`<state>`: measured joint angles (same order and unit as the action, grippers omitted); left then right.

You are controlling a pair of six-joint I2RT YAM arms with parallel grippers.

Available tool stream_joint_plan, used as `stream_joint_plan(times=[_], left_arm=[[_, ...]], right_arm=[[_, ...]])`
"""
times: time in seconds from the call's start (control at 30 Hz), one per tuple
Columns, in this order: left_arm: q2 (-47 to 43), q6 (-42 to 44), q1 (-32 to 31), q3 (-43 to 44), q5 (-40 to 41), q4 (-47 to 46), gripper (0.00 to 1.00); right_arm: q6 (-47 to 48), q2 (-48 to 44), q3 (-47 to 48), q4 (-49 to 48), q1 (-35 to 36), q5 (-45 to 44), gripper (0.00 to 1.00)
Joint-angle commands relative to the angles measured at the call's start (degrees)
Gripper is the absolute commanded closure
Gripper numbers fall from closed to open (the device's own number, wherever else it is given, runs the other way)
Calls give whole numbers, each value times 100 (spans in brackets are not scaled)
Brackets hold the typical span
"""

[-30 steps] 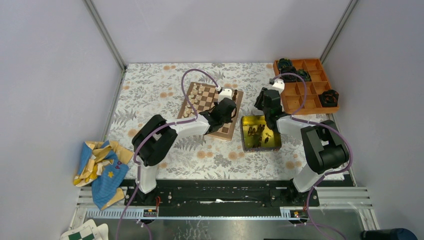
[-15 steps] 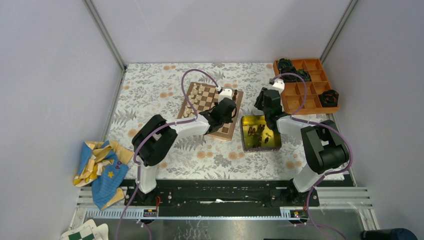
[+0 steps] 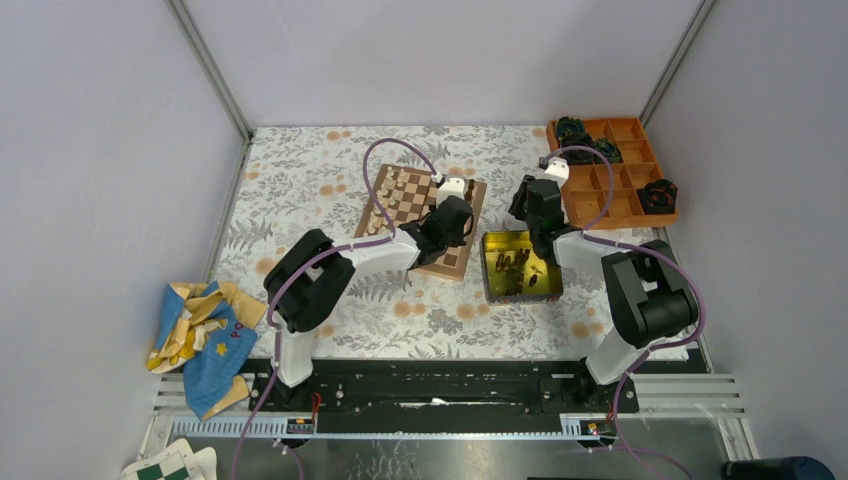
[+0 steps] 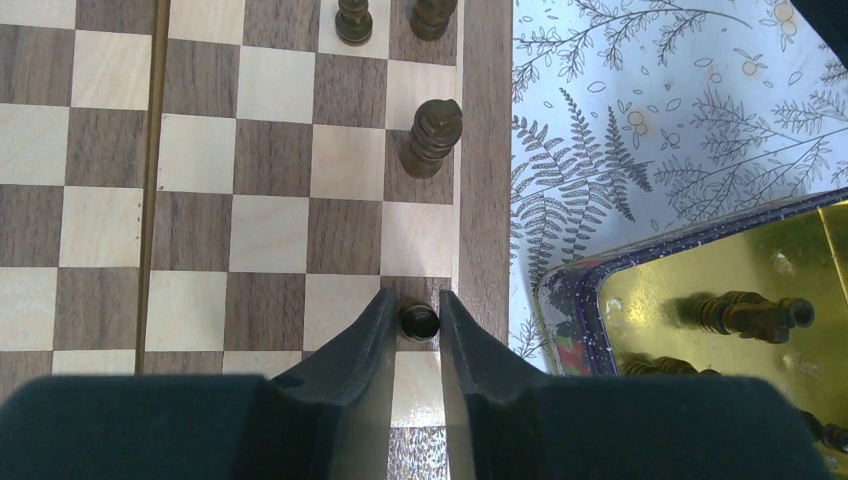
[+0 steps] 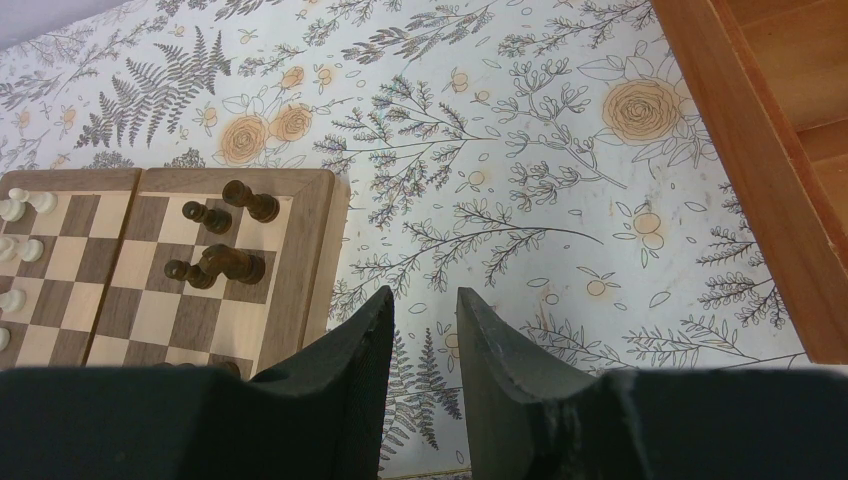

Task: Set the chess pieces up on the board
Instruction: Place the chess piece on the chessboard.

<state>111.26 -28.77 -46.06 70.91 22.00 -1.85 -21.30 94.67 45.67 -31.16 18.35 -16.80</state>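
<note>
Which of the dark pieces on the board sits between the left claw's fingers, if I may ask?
The small dark piece nearest the camera, flanked by the left claw; the other five stand farther up the board.

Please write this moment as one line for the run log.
left gripper: shut on dark pawn, on board edge square | right gripper: open, empty, above tablecloth

Board (image 3: 422, 222) sits in the middle, tin (image 3: 520, 266) just to its right, and tray (image 3: 612, 175) further right, at the back corner. Pale pieces (image 5: 28, 248) line the board's left side, dark pieces (image 4: 431, 138) its right (more lie in the tin). One pawn (image 4: 418, 320) stands by the board's right border, between the left gripper (image 4: 415, 305) fingers. Cloth (image 3: 200, 335) lies far off, near left.
</note>
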Motion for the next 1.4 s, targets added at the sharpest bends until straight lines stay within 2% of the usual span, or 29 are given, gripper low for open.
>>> stream_joint_plan(times=[0.0,0.47,0.8,0.9,1.37], left_arm=[[36,-23,-61,123,15,-177,69],[-42,41,-87,153,86,-177,50],[-952,243,-89,-122,397,-275,18],[-1230,215,-86,-267,436,-320,12],[-2310,-205,-89,-1347,463,-376,10]], right_arm=[[-26,-11,179,-193,-38,52,63],[142,-33,213,-172,-17,21,64],[441,-283,333,327,159,89,61],[518,-508,343,648,271,22,61],[659,-1619,-192,1888,1053,-487,57]])
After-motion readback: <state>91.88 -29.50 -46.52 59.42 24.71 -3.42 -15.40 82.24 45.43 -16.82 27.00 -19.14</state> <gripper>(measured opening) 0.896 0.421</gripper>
